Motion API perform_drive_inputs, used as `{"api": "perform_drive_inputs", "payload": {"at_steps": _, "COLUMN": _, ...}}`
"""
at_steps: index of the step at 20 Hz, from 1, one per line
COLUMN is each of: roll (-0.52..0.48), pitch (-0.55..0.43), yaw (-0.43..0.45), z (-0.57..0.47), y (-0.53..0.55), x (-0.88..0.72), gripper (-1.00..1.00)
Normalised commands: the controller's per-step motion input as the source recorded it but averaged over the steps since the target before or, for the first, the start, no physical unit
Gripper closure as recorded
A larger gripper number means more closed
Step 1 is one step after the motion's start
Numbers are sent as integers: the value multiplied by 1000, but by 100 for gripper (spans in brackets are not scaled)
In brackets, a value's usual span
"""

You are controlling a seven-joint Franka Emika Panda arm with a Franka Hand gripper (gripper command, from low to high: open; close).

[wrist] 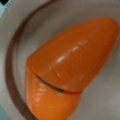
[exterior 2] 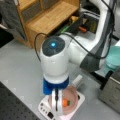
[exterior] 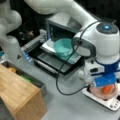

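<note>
On the grey tabletop [exterior: 72,102], in both front views, the white arm reaches down over a pink bowl [exterior: 98,93] that sits on a white appliance [exterior: 112,103]. A wooden shelf unit [exterior: 17,95] stands at a front view's bottom left, and a black oven with its door open [exterior: 57,62] holds a teal bowl [exterior: 63,46] (resting on the tray inside). The claw [exterior 2: 57,100] hangs low into the pink bowl [exterior 2: 72,93], just beside an orange carrot [exterior 2: 65,102] lying in it. Whether the claw is spread or pressed together cannot be told. In the wrist view the carrot [wrist: 72,65] fills the frame, lying on the bowl's pale floor [wrist: 30,22], a dark seam across its body.
</note>
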Motion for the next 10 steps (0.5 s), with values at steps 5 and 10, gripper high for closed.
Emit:
{"api": "perform_drive_inputs", "payload": {"at_steps": 5, "roll": -352, "pitch": 144, "yaw": -17, "z": 20, "y": 105, "x": 283, "gripper": -100}}
{"api": "perform_drive_inputs", "payload": {"at_steps": 10, "roll": -342, "pitch": 107, "yaw": 2, "z": 12, "y": 61, "x": 268, "gripper": -100}}
